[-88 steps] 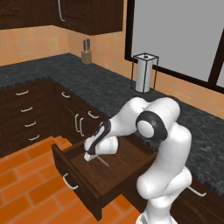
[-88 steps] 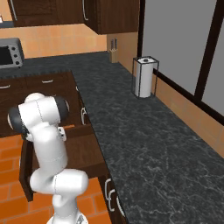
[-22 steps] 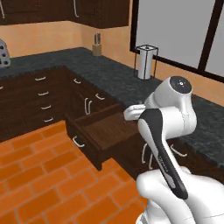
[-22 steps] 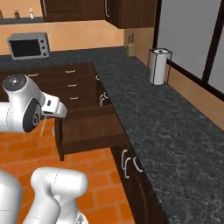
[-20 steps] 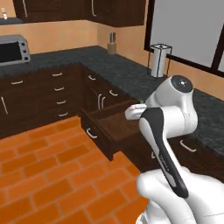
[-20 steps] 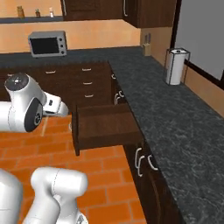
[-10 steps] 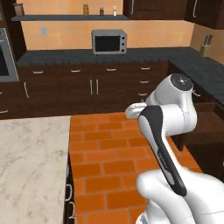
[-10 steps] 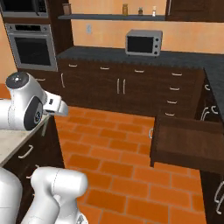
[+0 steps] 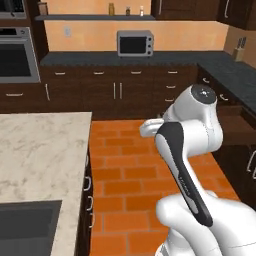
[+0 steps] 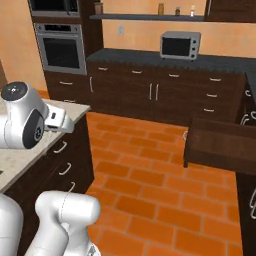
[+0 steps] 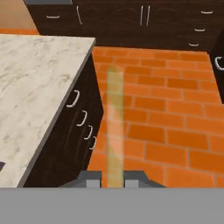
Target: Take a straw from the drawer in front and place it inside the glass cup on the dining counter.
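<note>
Gripper point(image 11: 114, 183) clamped shut on the straw point(image 11: 114, 127), which stands up from between the fingertips in the hand view, over orange brick floor point(image 11: 175, 131) just beside the dining counter point(image 11: 35, 83) edge. Drawer point(image 10: 220, 145) pulled out, well apart, across the kitchen.

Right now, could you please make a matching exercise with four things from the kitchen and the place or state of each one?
Things:
1. straw
2. drawer
3. microwave
4. dining counter

Places or states:
A. stands on the dark counter at the back wall
B. pulled open
C. held between the gripper fingers
D. pale marble top, to the arm's left

Pairs: 1-C, 2-B, 3-A, 4-D
</note>
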Robot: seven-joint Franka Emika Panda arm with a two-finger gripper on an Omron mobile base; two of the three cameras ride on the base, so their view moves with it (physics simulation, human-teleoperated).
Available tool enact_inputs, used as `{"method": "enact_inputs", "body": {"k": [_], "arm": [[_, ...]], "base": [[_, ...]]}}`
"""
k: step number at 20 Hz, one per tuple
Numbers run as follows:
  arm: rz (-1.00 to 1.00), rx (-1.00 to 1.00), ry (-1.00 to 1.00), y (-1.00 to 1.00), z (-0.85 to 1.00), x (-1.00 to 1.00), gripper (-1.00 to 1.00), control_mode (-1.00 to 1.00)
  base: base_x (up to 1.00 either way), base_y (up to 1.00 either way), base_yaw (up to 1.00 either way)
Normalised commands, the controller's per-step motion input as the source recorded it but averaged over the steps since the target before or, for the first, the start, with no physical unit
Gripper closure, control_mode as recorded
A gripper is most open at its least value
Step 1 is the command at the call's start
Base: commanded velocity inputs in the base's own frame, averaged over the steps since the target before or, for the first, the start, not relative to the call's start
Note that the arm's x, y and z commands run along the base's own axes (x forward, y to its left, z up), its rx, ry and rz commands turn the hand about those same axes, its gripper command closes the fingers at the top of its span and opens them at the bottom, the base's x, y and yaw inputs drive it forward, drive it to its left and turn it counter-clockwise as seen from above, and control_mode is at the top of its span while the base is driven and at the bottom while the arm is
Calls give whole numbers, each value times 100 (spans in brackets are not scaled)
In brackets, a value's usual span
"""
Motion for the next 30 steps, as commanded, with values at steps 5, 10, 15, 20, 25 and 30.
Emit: {"method": "enact_inputs", "body": {"k": [5,10,15,20,25,30], "arm": [[0,0,0,0,0,0,100,100],[0,0,0,0,0,0,100,100],[0,0,0,0,0,0,100,100],[0,0,0,0,0,0,100,100],[0,0,0,0,0,0,100,100],[0,0,0,0,0,0,100,100]], "base": [[-100,0,-3],[-100,0,-13],[-100,0,-21],[-100,0,-21],[-100,0,-19],[-100,0,-17]]}}
